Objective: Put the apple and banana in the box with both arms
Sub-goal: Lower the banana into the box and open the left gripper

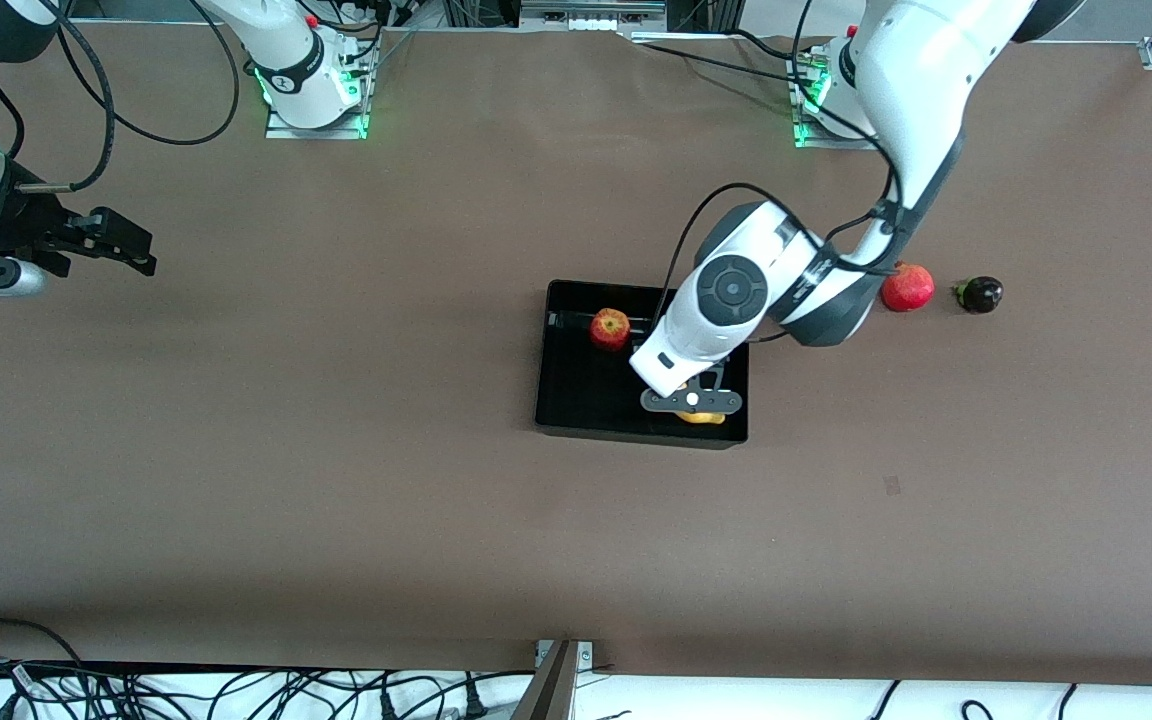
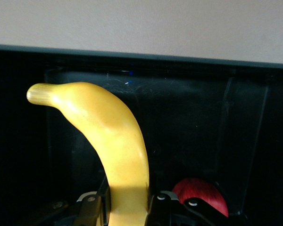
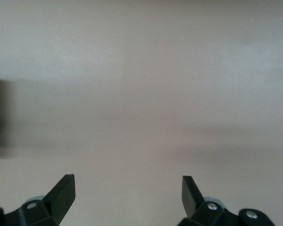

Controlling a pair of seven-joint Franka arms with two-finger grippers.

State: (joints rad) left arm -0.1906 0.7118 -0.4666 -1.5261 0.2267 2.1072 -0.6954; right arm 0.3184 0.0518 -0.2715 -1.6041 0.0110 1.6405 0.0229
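Banana [image 2: 114,141]: long, curved, smooth yellow, its blunt stem end paler and ridged; gripped between the fingers [image 2: 92,207] of the left tool [image 1: 693,402], which is closed on its lower part, in the air above the box [image 1: 576,405] at centre frame, by the wall nearest the front camera; only a sliver of yellow shows under the tool in the front view. Apple [image 1: 610,328]: small, red with a yellowish patch, resting on the box floor near the wall farthest from the camera, apart from the banana; a red curve of it shows in the left wrist view [image 2: 201,195]. Box: shallow, black, glossy low walls; bare floor around the apple; open brown table [image 1: 336,480] on every side. Right tool [image 1: 126,245]: upper left of the frame, over bare table well apart from the box, fingers [image 3: 61,193] spread wide, holding nothing; that arm waits. Pomegranate [image 1: 907,287] and a dark round fruit [image 1: 979,294]: right of centre, on the table toward the left arm's end, outside the box.
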